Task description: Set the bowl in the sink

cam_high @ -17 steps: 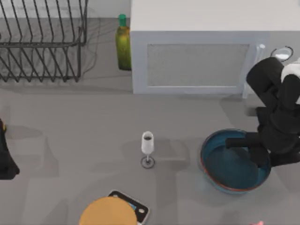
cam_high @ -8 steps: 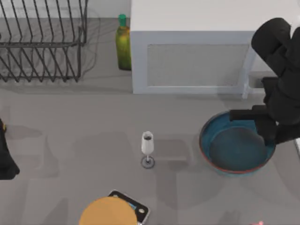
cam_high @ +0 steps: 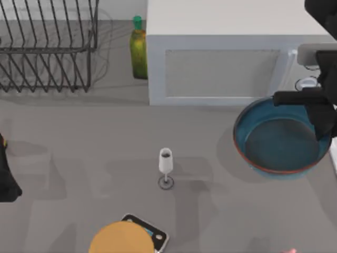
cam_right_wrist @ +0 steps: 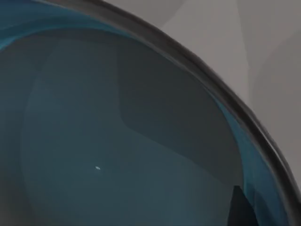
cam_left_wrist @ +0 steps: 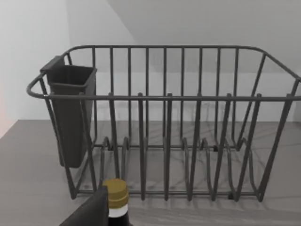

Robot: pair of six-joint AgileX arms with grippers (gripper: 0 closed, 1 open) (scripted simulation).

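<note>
right gripper [cam_high: 315,100] clamped on the bowl's far-right rim, jaws closed across it | bowl [cam_high: 281,137] hung just under gripper, clear of the counter [cam_high: 79,174] | glossy teal inside, red-brown rim, level, empty | progress: pickup done; carry and set-down left, sink not seen | left arm parked far off, counter's left edge, fingers: cannot tell

The grey table [cam_high: 73,158] carried a wire dish rack [cam_high: 47,47], a green bottle [cam_high: 138,50], a white microwave [cam_high: 221,58], a wine glass [cam_high: 165,167] and an orange-tan disc [cam_high: 121,238] atop a small device [cam_high: 155,234].
</note>
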